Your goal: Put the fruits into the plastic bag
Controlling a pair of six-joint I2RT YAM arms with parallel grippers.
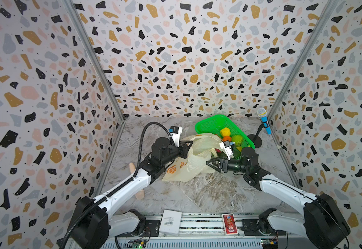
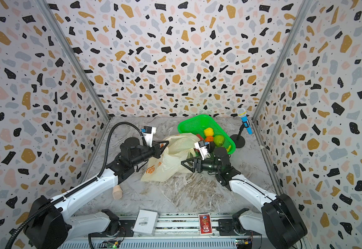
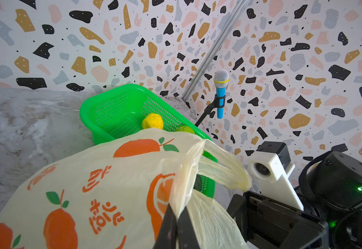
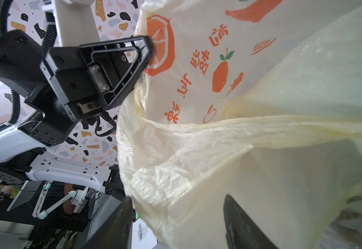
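Observation:
The pale yellow plastic bag (image 1: 197, 160) (image 2: 171, 160) lies crumpled mid-table, printed with orange fruits. My left gripper (image 1: 191, 142) (image 3: 177, 210) is shut on the bag's rim and holds it up. My right gripper (image 1: 207, 162) (image 4: 178, 197) is open at the bag's mouth, with bag film (image 4: 219, 151) hanging between its fingers. A yellow fruit (image 1: 225, 131) (image 3: 152, 121), an orange one (image 1: 226, 138) and a bumpy light green one (image 1: 237, 140) sit in the green basket (image 1: 210, 122) behind the bag. Something red and dark green (image 1: 216, 152) shows beside the right wrist camera.
A blue toy microphone (image 1: 264, 123) on a black stand is at the back right corner. A beige wooden piece (image 2: 117, 191) lies under the left arm. A white box (image 1: 171, 222) and a red card pack (image 1: 229, 224) rest on the front rail.

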